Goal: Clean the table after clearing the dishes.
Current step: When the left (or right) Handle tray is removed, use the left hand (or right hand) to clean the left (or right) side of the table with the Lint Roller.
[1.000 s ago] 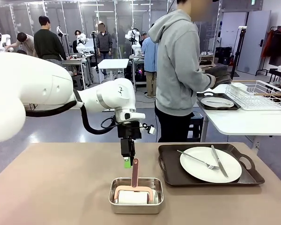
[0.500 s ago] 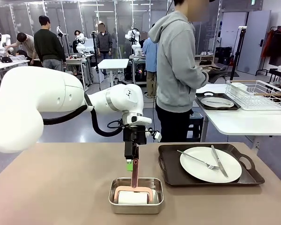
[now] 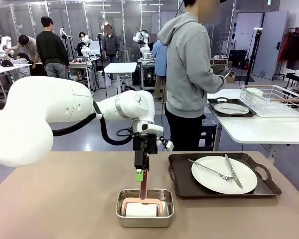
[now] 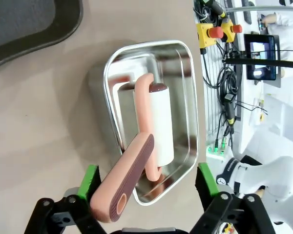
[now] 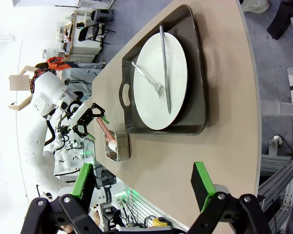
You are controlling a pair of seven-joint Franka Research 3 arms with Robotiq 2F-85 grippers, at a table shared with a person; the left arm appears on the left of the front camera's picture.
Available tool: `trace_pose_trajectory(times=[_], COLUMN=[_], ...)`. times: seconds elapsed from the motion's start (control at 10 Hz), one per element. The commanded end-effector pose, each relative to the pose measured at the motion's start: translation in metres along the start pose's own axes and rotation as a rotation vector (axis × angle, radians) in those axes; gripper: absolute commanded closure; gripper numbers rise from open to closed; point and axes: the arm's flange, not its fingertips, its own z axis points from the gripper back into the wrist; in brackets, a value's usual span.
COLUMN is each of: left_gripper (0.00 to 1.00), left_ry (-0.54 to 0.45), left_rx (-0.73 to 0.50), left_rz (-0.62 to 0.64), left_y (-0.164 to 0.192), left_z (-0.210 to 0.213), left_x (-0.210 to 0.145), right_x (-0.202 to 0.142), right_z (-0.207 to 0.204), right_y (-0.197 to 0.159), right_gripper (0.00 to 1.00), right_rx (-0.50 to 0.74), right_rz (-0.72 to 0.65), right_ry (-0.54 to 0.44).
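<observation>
No writing, label or number is legible in any view.

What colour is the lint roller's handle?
The handle is salmon pink, clearest in the left wrist view.

Front camera looks down at a slant across the table (image 3: 55,199) toward the standing person (image 3: 189,74), with the steel pan (image 3: 144,221) close in the foreground. Left wrist camera hangs close above that pan, looking down at a slant; right wrist camera views the pan from well off, rolled sideways. All 3 views share the pan.
</observation>
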Motion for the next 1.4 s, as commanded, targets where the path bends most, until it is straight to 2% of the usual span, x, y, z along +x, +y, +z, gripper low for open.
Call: trace_pose_trajectory(times=[0.0,0.3,0.8,0.9,1.1,1.3], left_gripper=[0.17,0.43,0.95,1.00,1.00,0.94], left_ry=[0.006,0.018,0.031,0.029,0.026,0.010], left_rx=[-0.024,-0.027,-0.032,-0.027,-0.024,0.011], left_rz=[0.036,0.037,0.055,0.057,0.056,0.094], left_y=[0.005,0.004,0.001,0.000,-0.003,-0.018], left_z=[0.013,0.012,0.014,0.015,0.015,0.023], left_x=[0.009,0.011,0.010,0.010,0.010,0.009], right_x=[-0.001,-0.001,-0.001,-0.001,-0.001,-0.001], right_z=[0.001,0.001,0.001,0.001,0.001,0.001], right_y=[0.003,0.003,0.003,0.003,0.003,0.003], right_gripper=[0.00,0.00,0.00,0.00,0.00,0.00], right_rx=[0.000,0.000,0.000,0.000,0.000,0.000], right_rz=[0.005,0.005,0.005,0.005,0.005,0.005], right_ry=[-0.003,-0.003,-0.003,-0.003,-0.003,-0.003])
